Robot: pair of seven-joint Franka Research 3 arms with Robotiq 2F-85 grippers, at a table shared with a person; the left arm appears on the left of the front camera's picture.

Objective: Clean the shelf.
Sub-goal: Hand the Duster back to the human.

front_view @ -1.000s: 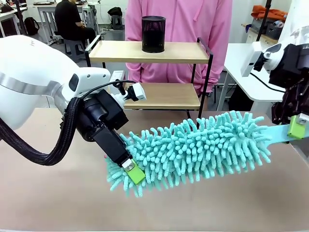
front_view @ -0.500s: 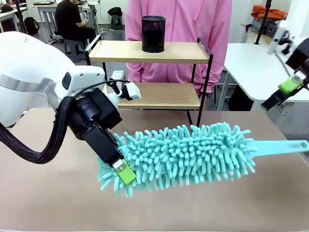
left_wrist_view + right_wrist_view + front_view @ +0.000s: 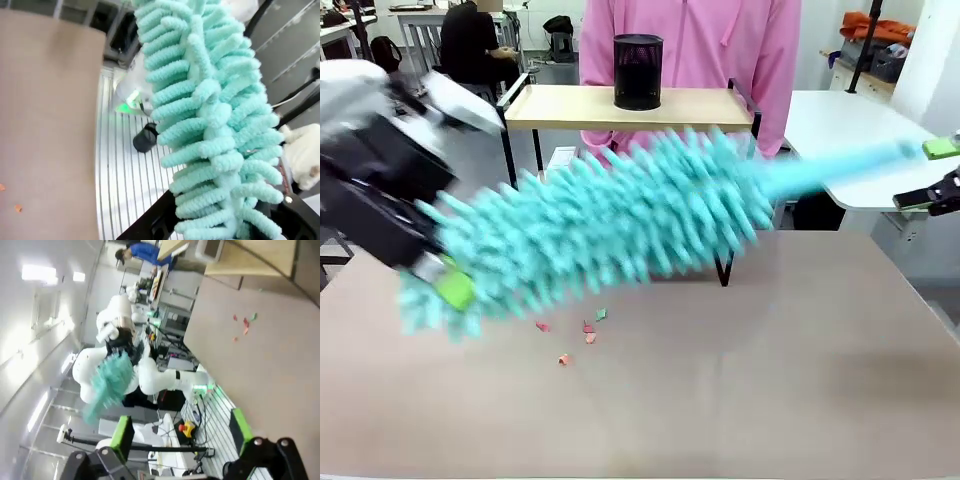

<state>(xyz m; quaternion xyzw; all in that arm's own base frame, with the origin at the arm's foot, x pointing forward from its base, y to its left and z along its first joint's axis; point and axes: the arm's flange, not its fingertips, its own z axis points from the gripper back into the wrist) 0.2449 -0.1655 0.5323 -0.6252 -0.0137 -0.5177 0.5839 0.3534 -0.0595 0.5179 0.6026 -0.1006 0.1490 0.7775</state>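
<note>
The shelf (image 3: 570, 105) stands at the table's far edge, its lower board mostly hidden behind a teal fluffy duster (image 3: 610, 220). My left gripper (image 3: 450, 290) is shut on the duster's fluffy end at the left and holds it slanted in the air, motion-blurred, its handle (image 3: 830, 168) pointing up to the right. In the left wrist view the duster's strands (image 3: 210, 115) fill the space between my left gripper's (image 3: 230, 225) fingers. My right gripper (image 3: 932, 175) hangs open at the far right, just off the handle tip. Its jaws (image 3: 181, 432) are wide and empty, and the shelf (image 3: 250, 260) appears at top right.
A black mesh cup (image 3: 637, 70) stands on the shelf's top board. Small coloured scraps (image 3: 585, 330) lie on the beige table (image 3: 770, 380) below the duster. A person in pink (image 3: 690, 40) stands behind the shelf. A white table (image 3: 840, 130) is at the right.
My left gripper has swung the duster up and to the left. The right gripper has let go of the handle and moved toward the far side. Scraps now show on the table.
</note>
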